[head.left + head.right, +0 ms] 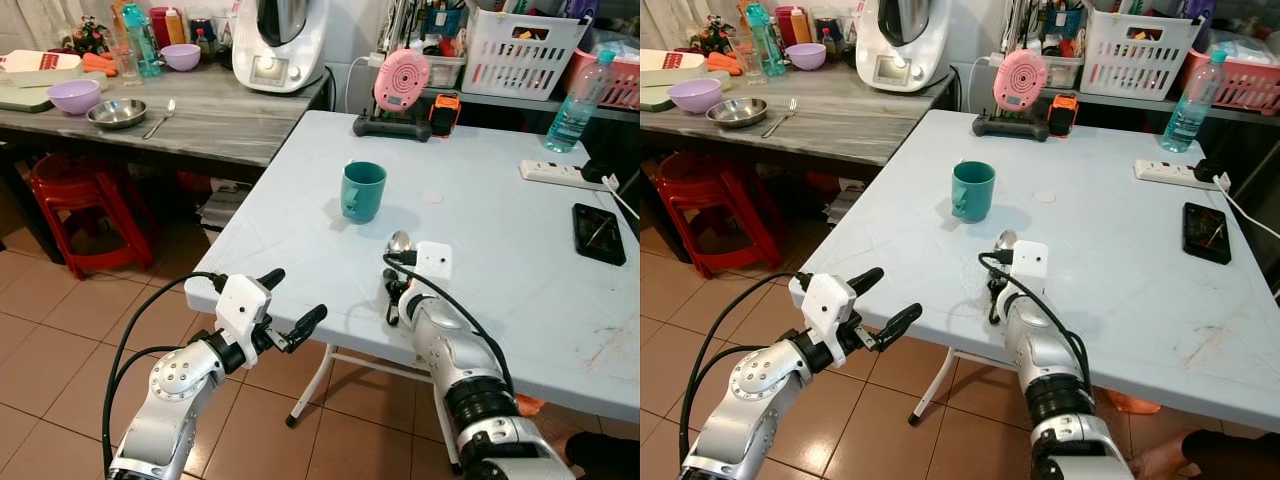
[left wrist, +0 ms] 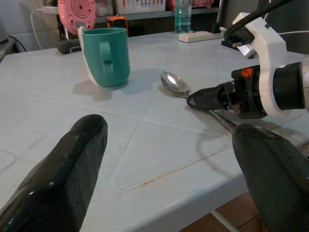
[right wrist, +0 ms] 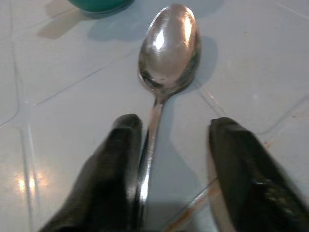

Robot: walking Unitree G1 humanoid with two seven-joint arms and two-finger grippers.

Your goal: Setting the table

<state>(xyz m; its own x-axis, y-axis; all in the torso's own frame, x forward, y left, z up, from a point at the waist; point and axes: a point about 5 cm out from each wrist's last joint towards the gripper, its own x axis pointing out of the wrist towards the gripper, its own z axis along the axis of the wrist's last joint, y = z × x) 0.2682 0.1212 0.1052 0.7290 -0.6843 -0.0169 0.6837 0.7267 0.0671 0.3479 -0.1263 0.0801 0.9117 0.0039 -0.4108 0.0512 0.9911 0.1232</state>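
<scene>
Spoon [image 3: 166, 43] lies flat on the pale tabletop [image 1: 500, 250], bowl toward the green mug [image 1: 362, 190], handle running back between the spread fingers of the right gripper [image 3: 176, 159], one finger touching the handle, nothing gripped. The left gripper [image 1: 290, 305] hovers wide off the tabletop's near edge, farther away.

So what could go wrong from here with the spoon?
The right gripper is open, fingers astride the spoon handle as it lies flat on the table. One finger touches the handle while the other stands apart, so closing could nudge the thin handle sideways rather than pinch it. The mug stands just beyond the bowl of the spoon, so a forward slide might knock it. The left gripper hangs open off the table edge.
</scene>
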